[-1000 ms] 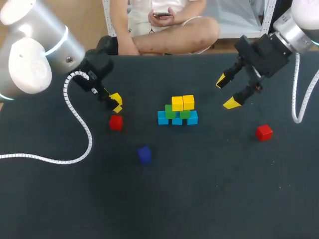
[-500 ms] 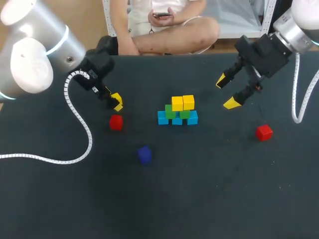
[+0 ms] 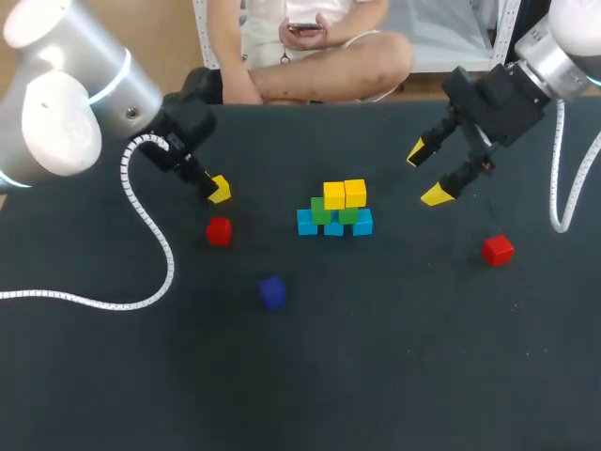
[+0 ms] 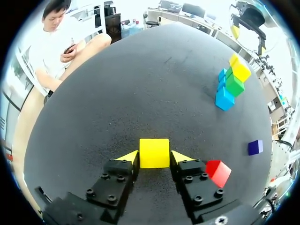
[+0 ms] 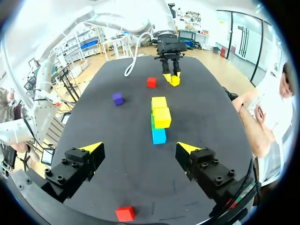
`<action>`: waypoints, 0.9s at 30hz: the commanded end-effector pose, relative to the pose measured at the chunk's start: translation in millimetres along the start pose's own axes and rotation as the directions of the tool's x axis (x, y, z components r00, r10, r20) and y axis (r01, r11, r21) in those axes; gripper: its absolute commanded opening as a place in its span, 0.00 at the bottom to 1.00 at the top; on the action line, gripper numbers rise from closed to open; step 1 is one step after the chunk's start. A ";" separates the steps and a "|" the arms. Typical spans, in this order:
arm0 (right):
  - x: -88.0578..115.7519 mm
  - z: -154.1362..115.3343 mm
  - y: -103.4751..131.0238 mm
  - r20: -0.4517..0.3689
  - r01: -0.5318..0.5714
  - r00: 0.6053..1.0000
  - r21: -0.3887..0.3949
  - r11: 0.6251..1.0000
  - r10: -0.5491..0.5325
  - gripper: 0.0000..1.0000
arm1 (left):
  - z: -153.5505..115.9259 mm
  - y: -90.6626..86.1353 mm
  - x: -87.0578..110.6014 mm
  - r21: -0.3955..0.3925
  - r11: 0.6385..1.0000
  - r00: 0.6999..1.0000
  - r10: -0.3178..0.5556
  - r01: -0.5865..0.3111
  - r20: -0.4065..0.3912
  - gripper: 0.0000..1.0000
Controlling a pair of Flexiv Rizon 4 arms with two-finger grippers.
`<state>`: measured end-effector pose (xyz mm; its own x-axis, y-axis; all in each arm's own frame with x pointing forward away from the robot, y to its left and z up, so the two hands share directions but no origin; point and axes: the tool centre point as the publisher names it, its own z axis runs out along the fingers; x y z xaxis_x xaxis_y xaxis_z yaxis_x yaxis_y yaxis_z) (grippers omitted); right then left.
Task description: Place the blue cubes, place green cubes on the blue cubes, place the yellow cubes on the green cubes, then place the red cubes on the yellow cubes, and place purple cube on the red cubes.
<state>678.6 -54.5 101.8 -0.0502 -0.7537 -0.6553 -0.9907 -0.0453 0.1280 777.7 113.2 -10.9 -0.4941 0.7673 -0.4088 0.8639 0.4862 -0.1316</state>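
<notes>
Table [image 3: 376, 357]: black
Bottom cubes [image 3: 307, 224]: light blue
Middle cubes [image 3: 348, 216]: green
Top cubes [image 3: 344, 194]: yellow
Left loose cube [image 3: 219, 230]: red
Right loose cube [image 3: 498, 250]: red
Front cube [image 3: 272, 291]: dark purple
Gripped cube [image 4: 154, 153]: yellow
Left gripper [image 4: 154, 156], right gripper [image 5: 139, 147]: black, yellow tips

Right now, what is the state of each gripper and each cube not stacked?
left gripper: shut on yellow cube
right gripper: open, empty
yellow cube: held between both fingers
left red cube: loose on table
right red cube: loose on table
purple cube: loose on table
</notes>
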 end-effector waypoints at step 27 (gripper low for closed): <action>0.1 0.2 -0.3 0.002 0.001 1.000 -0.001 1.000 -0.001 1.00 | -23.8 -30.3 -14.8 0.045 0.981 0.981 0.193 -0.191 -0.027 0.00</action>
<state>678.6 -54.6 101.7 -0.0502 -0.7537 -0.6553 -0.9907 -0.0453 0.1281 759.5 97.9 13.1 -0.3227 0.8511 -0.4142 0.9452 0.3130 -0.0932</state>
